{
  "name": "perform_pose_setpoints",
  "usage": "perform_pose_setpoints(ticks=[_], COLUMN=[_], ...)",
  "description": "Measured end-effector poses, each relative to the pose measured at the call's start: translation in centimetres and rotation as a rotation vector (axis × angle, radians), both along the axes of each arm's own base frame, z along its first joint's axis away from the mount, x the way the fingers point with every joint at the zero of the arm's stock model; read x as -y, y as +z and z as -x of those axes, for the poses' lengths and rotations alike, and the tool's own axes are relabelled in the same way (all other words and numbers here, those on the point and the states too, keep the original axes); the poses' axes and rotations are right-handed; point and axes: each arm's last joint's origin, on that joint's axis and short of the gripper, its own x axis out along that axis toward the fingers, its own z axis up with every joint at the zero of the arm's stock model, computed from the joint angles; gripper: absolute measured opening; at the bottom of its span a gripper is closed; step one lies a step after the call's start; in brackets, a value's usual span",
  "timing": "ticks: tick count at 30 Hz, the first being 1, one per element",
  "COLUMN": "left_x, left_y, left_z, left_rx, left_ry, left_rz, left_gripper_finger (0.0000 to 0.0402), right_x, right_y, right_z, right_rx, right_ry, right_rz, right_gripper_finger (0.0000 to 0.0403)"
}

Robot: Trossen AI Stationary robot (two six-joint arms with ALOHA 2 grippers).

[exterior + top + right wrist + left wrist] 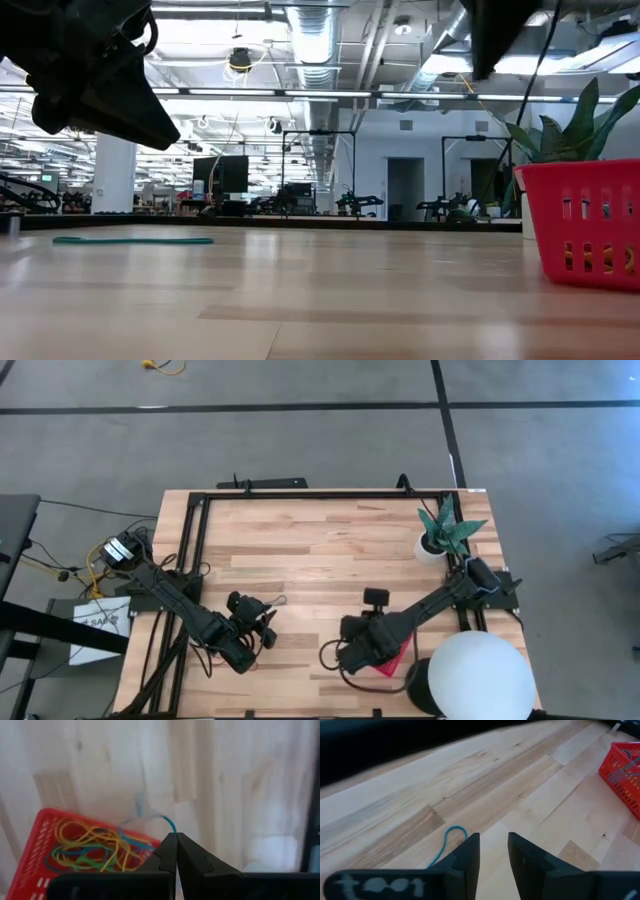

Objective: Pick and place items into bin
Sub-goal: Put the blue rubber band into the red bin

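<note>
The bin (75,850) is a small red mesh basket holding several yellow, green and blue rubber bands (95,845). It also shows in the low view (590,220), and in the high view (397,658) partly under my right arm. My right gripper (176,836) is over the bin's edge, shut on a teal band. My left gripper (494,842) is open above the table. One teal band (451,834) lies flat on the wood beside its finger, untouched, and shows in the low view (130,240). My right gripper pinches a teal rubber band by one end (171,826) between its two fingertips. The rest of the loop (141,807) is blurred and trails away from the fingers, clear of the table, past the bin's rim.
A white pot with a green plant (445,530) stands near the far right corner. A big white dome (480,675) sits at the near right edge, close to the bin. Bare wood (320,550) lies between the arms and the far edge.
</note>
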Motion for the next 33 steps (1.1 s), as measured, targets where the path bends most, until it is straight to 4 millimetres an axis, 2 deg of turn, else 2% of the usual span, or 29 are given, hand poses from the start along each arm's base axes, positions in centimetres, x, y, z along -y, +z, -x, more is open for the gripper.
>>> perform_pose_setpoints(ticks=[7, 12, 21, 28, 33], left_x=[0.1, 0.1, 0.1, 0.2, 0.2], left_y=[0.0, 0.0, 0.1, 0.1, 0.1], left_z=[0.0, -0.1, -0.2, -0.2, -0.2], left_rx=[0.001, 0.002, 0.009, 0.01, 0.008], left_ry=[-0.004, -0.004, -0.01, -0.012, -0.014], left_rz=[0.007, 0.008, 0.012, 0.012, 0.009], left_gripper_finger=[0.0091, 0.0091, 0.0091, 0.0091, 0.0091], right_x=[0.3, 0.7, -2.3, -2.4, -2.8], right_y=[-4.0, -5.5, -6.0, -6.1, -6.0], right_z=[1.4, 2.5, 2.7, 2.6, 2.8], right_rx=[-0.18, -0.299, -0.311, -0.302, -0.364], right_ry=[0.004, -0.065, 0.109, 0.116, 0.163], right_rz=[-0.006, -0.043, -0.327, -0.338, -0.456], right_gripper_finger=[0.0, 0.0, 0.0, 0.0, 0.0])
